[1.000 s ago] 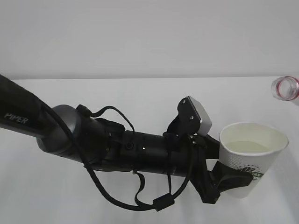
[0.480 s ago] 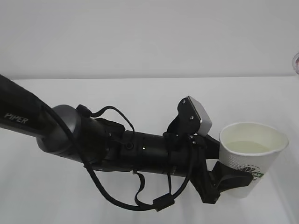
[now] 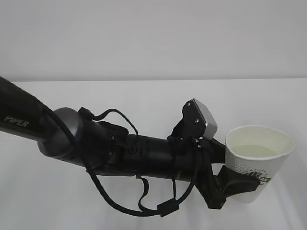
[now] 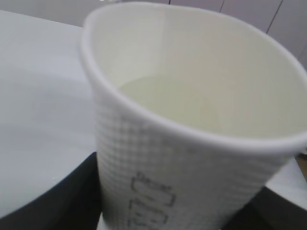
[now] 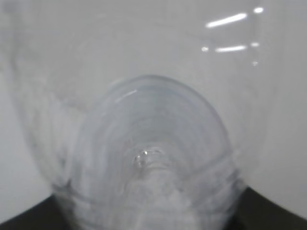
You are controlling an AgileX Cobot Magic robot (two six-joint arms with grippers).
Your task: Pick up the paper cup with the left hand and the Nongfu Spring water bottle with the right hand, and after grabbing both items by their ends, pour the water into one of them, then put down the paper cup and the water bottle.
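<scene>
While the exterior view is showing the left pincer [image 3: 233, 184] gripping the paper cup [image 3: 259, 160] low on its wall, the cup is standing upright just beyond the fingertips, above the white counter [image 3: 120, 96], with the water [image 3: 255, 151] lying pale inside it. The bottle mouth that was showing at the far right edge a second ago is now leaving this view entirely, so the right pincer is evidently turning the bottle away from the cup; the pouring is judged to be finished, with only the setting down of both things remaining.

From the left wrist view, the cup [image 4: 192, 143] is filling the frame directly ahead of the pincer, its dark fingers [image 4: 57, 201] showing on either side of the base, liquid [image 4: 172, 100] resting level and well below the rim.

From the right wrist view, the Nongfu Spring water bottle [image 5: 148, 158] is sitting right against the right pincer [image 5: 148, 220], seen blurred and end-on, clamped at its end.
</scene>
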